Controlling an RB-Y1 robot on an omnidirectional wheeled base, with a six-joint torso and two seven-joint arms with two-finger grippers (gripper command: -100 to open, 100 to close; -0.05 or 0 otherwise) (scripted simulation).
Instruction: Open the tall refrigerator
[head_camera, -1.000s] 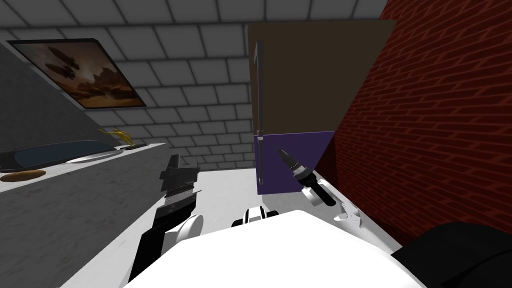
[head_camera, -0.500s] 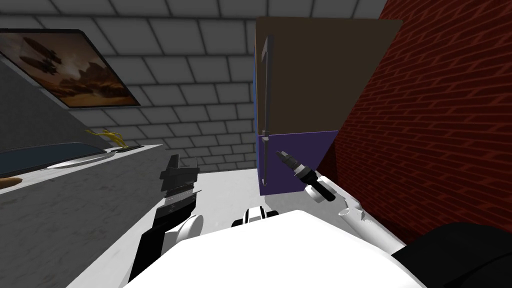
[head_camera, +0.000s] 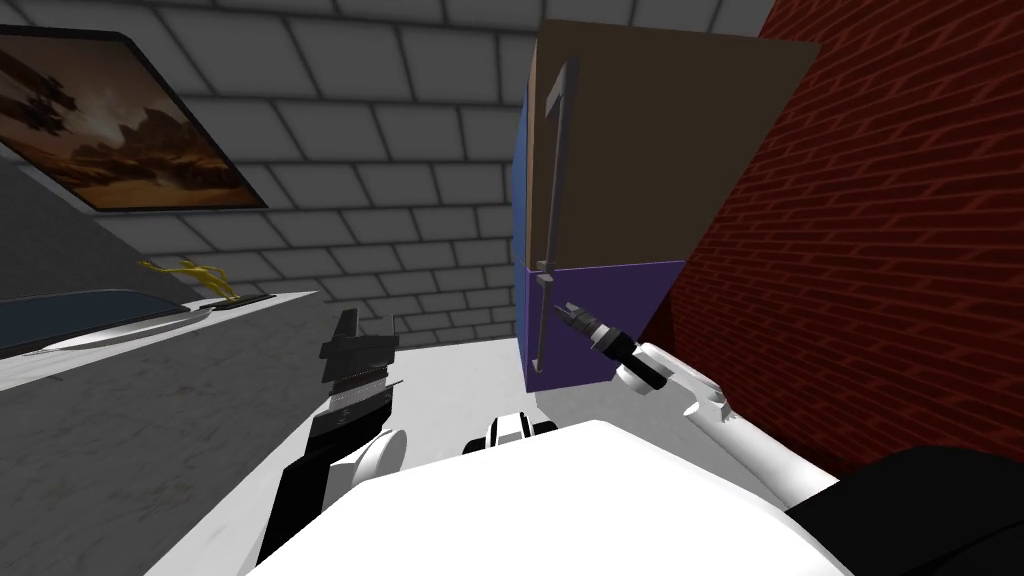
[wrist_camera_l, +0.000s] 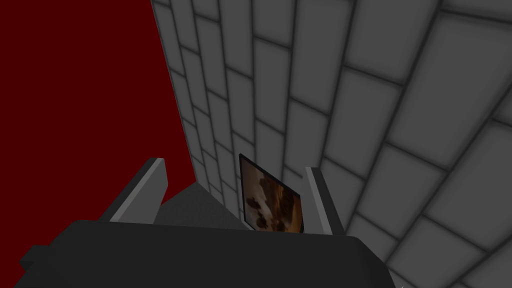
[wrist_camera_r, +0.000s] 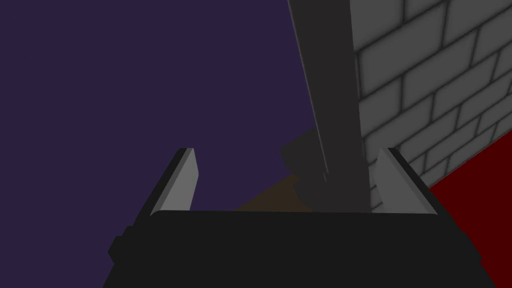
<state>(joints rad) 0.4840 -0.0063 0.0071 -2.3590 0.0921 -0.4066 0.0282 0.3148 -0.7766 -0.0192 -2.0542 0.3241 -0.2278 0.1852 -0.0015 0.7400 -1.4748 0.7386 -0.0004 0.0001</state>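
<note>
the tall refrigerator (head_camera: 650, 150) stood against the red brick wall (head_camera: 880, 250), its upper part brown and its lower door (head_camera: 620, 310) purple. a grey handle (wrist_camera_r: 332, 100) ran down the doors' edge on the side away from the brick. the right gripper (wrist_camera_r: 287, 150) hovered close before the lower door, just beside the handle, with its fingers spread apart and holding nothing. the left gripper (wrist_camera_l: 235, 165) hung low beside the grey desk (head_camera: 150, 420), fingers likewise spread and empty.
</note>
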